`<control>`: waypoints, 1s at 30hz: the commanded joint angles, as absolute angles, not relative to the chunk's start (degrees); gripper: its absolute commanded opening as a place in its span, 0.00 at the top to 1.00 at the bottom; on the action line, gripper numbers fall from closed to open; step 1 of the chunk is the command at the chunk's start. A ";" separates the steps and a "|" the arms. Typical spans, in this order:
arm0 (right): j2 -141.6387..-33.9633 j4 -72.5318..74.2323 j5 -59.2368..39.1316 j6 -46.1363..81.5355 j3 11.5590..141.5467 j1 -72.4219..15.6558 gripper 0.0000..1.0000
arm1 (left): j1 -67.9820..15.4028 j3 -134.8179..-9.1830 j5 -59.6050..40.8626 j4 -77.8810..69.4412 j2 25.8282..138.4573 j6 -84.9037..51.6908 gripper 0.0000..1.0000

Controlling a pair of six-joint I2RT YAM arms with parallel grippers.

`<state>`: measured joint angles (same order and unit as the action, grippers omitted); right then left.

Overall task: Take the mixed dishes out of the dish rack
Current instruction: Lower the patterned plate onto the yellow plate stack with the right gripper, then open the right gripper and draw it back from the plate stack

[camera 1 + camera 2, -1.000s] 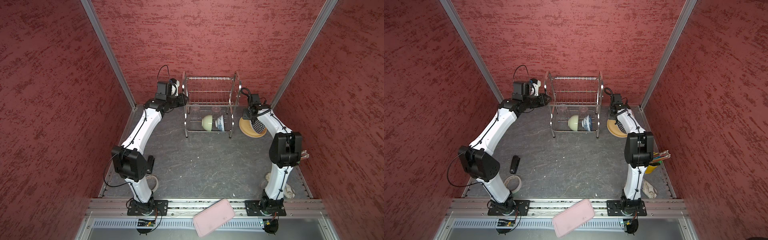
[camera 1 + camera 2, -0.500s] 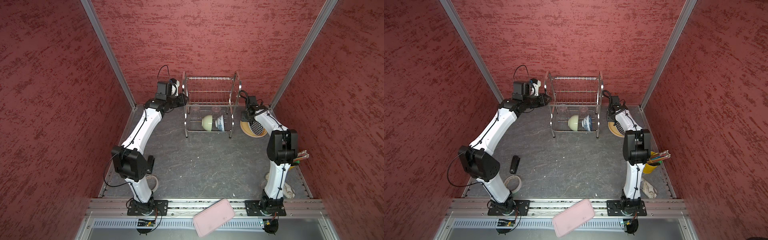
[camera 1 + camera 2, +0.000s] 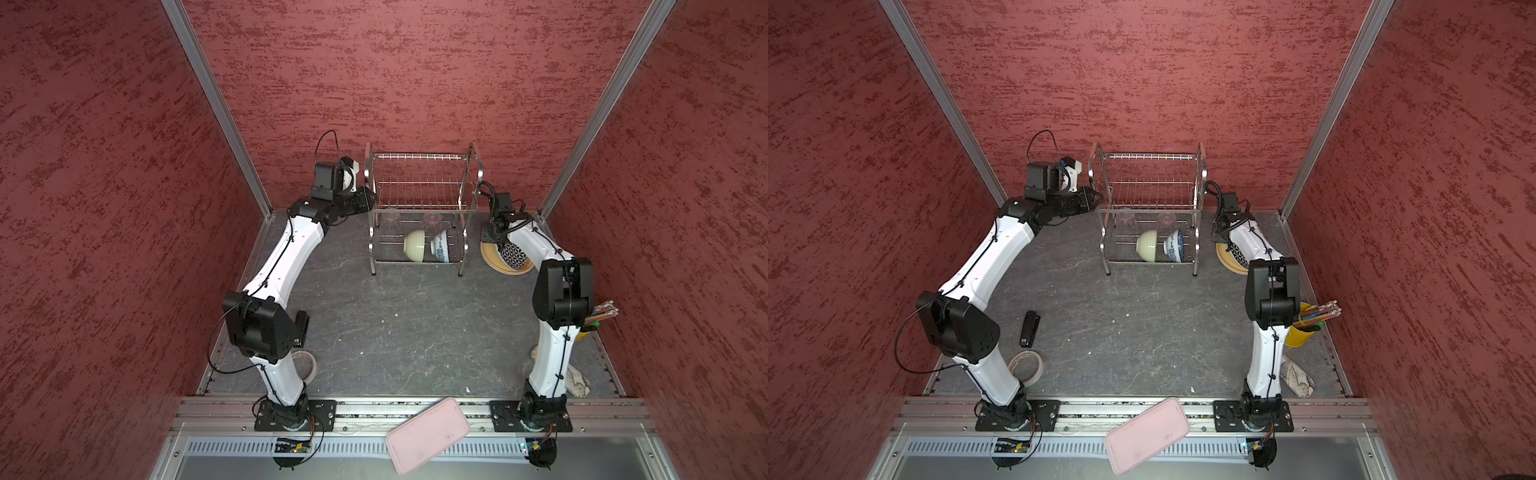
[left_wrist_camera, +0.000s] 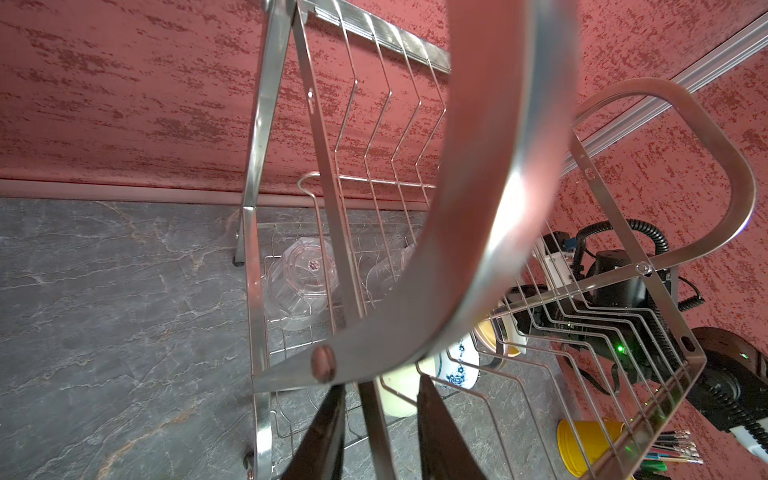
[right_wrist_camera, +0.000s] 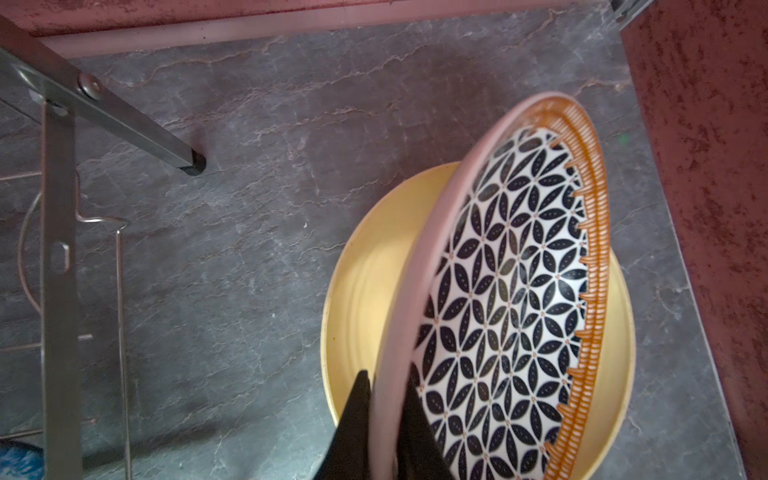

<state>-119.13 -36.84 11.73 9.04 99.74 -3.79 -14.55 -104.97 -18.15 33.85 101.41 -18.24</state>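
Right end effector pinches the geometric plate — tilted above grey marbled tabletop, red walls.

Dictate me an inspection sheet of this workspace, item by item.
Surface: dark marbled tabletop, a few pale specks.
Job's things: dish rack holds pale green bowl, blue-floral bowl and clear cups on its lower tier; patterned plate tilted over yellow plate, beside rack.
Clutter: pink tray on front rail, tape roll, small black device, yellow pencil cup, crumpled cloth.
Grippers: left gripper straddles a rack bar, clamping unclear; right gripper shut on patterned plate's rim.
Cables: black loop at left arm; coiled lead beside rack.
Surroundings: red textured walls.
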 commanded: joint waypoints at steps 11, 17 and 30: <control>-121.38 -33.31 8.53 12.70 95.11 -3.38 0.76 | -14.33 -102.73 -14.68 40.52 105.91 -16.44 0.70; -121.72 -32.42 7.66 13.23 94.31 -3.40 0.75 | -14.32 -102.92 -14.26 40.77 105.91 -16.44 0.70; -120.47 -31.33 6.90 13.95 92.90 -3.40 0.57 | -14.33 -102.76 -13.97 41.04 105.86 -16.61 0.70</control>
